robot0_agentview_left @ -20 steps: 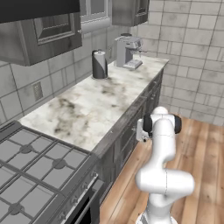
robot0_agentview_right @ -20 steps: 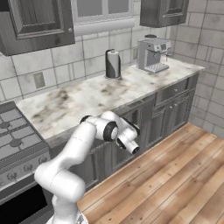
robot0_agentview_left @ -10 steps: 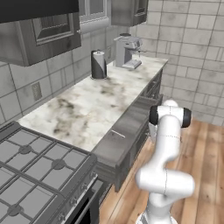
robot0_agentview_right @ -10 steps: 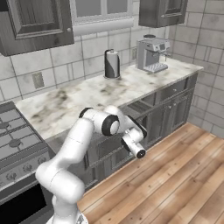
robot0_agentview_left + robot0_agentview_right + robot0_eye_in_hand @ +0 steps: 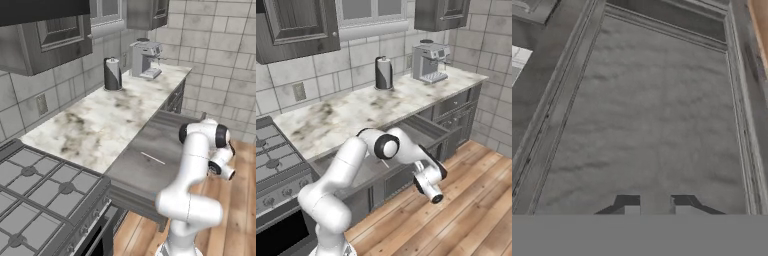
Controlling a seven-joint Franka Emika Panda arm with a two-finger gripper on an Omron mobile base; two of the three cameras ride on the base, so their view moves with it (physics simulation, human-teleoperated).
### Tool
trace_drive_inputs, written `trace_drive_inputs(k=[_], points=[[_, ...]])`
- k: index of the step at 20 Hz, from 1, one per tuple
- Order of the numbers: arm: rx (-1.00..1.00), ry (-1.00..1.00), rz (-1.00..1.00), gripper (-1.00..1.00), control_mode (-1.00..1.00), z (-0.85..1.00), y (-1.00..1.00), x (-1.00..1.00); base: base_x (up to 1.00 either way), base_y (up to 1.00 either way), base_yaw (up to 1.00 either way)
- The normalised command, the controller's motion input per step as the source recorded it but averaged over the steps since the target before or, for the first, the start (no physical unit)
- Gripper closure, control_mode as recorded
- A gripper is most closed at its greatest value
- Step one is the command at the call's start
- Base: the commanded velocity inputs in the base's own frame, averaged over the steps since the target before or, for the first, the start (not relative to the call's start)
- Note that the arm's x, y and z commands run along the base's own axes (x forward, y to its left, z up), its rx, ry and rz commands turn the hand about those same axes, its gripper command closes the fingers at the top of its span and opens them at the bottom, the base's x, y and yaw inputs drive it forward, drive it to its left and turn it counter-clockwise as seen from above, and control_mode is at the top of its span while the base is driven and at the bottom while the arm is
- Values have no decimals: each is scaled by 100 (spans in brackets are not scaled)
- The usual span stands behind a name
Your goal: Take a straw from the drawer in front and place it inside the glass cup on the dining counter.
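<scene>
Left base view showed the straw [image 5: 152, 158] lying in the open drawer [image 5: 170, 135]; hand view showed the gripper [image 5: 656, 202] fingers slightly apart, holding nothing.

Pale grey tiles cover the walls [image 5: 321, 82], with dark grey wall cabinets [image 5: 298, 25] above. A veined marble worktop [image 5: 105, 120] carries a coffee machine [image 5: 429, 61] and a dark canister [image 5: 384, 73]. A gas hob [image 5: 35, 195] sits beside it, over warm wooden floorboards [image 5: 466, 210].

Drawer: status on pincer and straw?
Pincer nearly shut, holding nothing, facing the panelled drawer front. Drawer pulled open; straw lies flat on its grey floor, untouched. Nothing in the way.
</scene>
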Motion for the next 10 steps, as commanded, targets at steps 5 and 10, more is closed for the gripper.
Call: trace_drive_inputs(k=[5, 10], points=[[1, -9, 0, -100, -100, -5, -91, -100, 0, 0, 0], [-1, -4, -3, -100, -100, 51, -63, -56, 0, 0, 0]])
